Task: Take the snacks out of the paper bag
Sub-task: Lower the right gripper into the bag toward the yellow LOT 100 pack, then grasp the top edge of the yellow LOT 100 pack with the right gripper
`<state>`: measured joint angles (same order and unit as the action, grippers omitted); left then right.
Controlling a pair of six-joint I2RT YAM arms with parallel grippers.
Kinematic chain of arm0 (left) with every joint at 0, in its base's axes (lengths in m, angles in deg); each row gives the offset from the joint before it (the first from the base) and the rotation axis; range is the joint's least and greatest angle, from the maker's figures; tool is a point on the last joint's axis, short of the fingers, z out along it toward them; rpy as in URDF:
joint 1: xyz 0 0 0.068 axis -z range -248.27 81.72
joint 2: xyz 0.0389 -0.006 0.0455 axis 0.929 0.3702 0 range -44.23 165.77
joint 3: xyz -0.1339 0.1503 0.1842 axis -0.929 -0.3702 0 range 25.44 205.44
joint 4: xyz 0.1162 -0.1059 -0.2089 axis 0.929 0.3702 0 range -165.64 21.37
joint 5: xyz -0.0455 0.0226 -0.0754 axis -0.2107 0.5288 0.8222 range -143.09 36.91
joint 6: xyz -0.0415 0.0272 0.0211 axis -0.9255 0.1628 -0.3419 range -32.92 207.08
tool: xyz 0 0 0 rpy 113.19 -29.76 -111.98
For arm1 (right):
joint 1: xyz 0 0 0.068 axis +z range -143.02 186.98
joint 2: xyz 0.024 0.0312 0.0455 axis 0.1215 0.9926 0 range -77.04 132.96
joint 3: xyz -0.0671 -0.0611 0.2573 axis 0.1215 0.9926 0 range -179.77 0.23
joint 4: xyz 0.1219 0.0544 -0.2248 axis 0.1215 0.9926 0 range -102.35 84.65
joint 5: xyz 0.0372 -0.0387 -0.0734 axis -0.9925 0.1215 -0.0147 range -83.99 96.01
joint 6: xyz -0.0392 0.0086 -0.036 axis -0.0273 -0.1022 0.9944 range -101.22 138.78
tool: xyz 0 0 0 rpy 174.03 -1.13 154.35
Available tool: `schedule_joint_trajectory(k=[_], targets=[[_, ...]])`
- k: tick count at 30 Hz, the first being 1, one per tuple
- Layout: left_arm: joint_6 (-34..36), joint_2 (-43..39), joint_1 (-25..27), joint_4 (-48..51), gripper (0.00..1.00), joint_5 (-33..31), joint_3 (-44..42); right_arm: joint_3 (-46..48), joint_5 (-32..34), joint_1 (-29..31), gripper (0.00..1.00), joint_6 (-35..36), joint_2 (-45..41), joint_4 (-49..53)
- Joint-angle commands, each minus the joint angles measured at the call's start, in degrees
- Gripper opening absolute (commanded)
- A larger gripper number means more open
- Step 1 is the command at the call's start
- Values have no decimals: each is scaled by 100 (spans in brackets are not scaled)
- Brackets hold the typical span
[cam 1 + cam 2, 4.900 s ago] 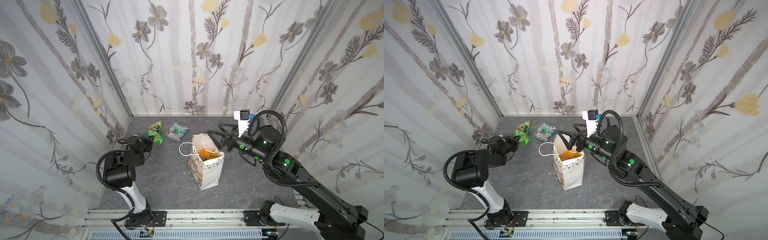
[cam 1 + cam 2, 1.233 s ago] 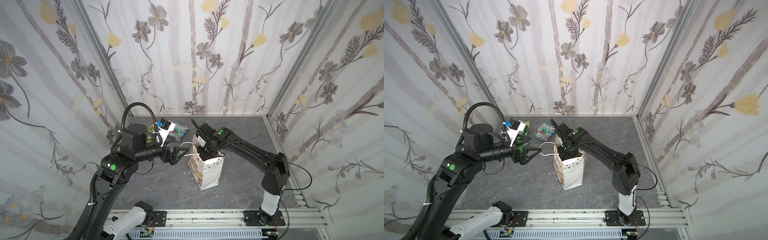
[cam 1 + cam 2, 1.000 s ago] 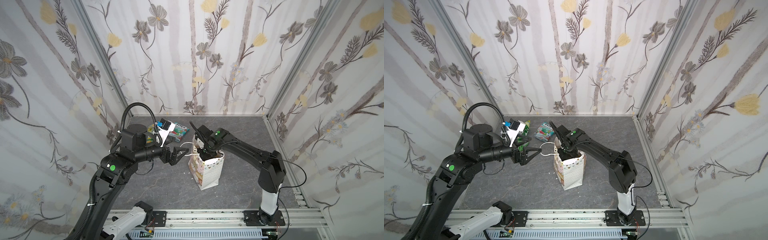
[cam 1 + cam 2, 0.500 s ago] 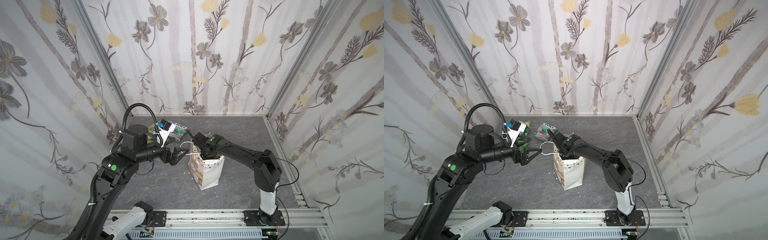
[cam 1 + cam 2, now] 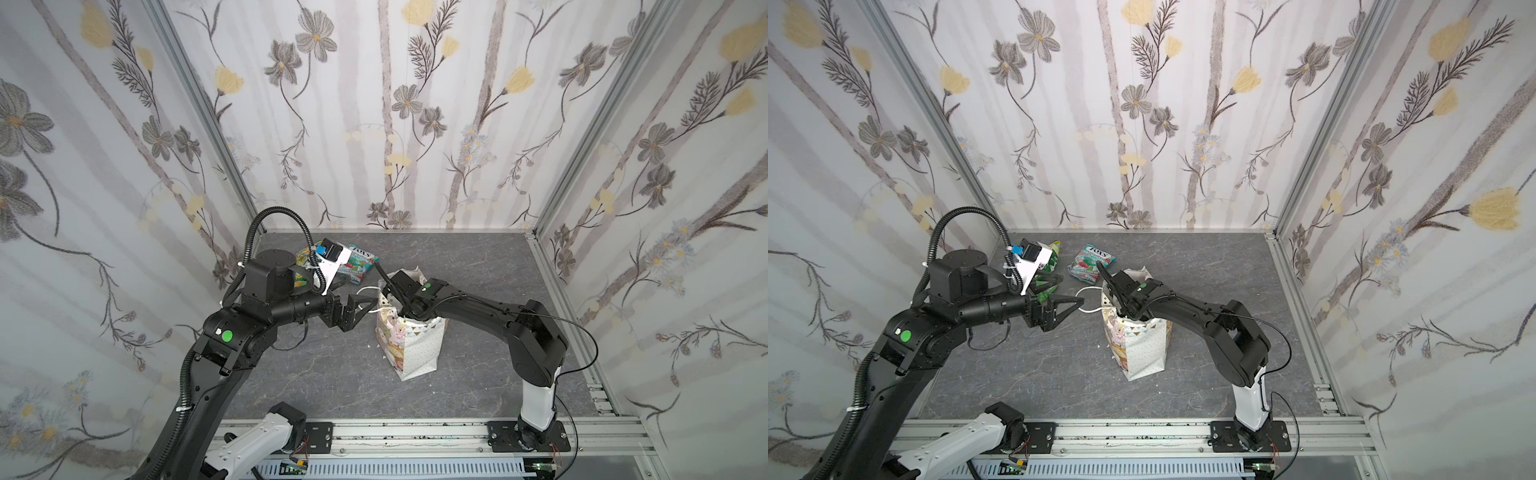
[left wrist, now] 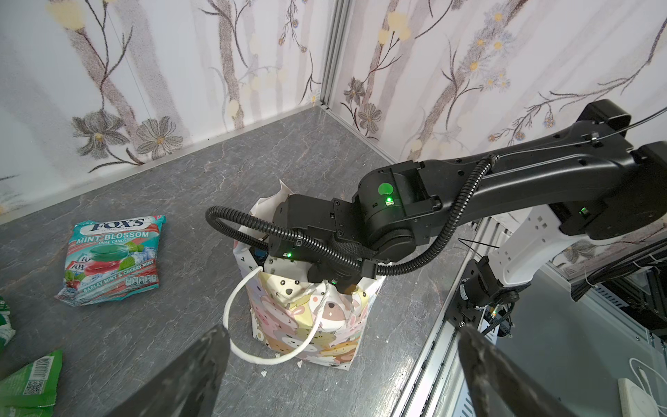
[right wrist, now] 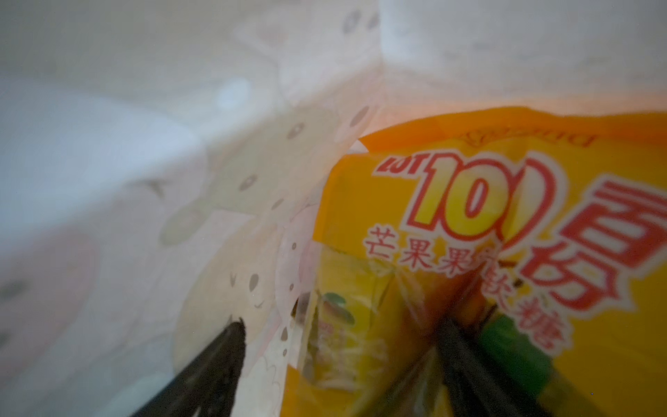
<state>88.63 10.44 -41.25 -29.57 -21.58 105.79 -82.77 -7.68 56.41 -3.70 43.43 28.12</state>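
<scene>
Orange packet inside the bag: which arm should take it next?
Right. The right gripper is inside the paper bag, jaws open right at the orange packet. The left gripper hangs open outside, beside the handle.

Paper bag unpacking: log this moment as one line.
right gripper: open, inside paper bag, at orange packet | left gripper: open, near cord handle | on table: FOX'S packet, green packet

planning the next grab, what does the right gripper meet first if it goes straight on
Likely the orange-yellow packet inside the paper bag: its edge lies between the open jaws of the right gripper, though depth is unclear.
</scene>
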Motion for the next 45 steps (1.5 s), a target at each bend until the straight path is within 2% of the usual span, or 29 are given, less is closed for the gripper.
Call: schedule_joint_trajectory(k=[1,6,9,15,45], targets=[[70,-8,2,-88,100,5,-8,214,-1,14,67,-168,238,342],[79,-27,4,-70,100,-26,-29,196,-20,2,34,-195,155,305],[79,-26,13,-71,100,-39,-38,147,9,5,20,-218,71,308],[90,-16,13,-80,100,-56,-38,91,58,-19,0,-264,-126,312],[169,9,13,-18,100,-268,-239,-514,371,-153,0,-433,-849,585]])
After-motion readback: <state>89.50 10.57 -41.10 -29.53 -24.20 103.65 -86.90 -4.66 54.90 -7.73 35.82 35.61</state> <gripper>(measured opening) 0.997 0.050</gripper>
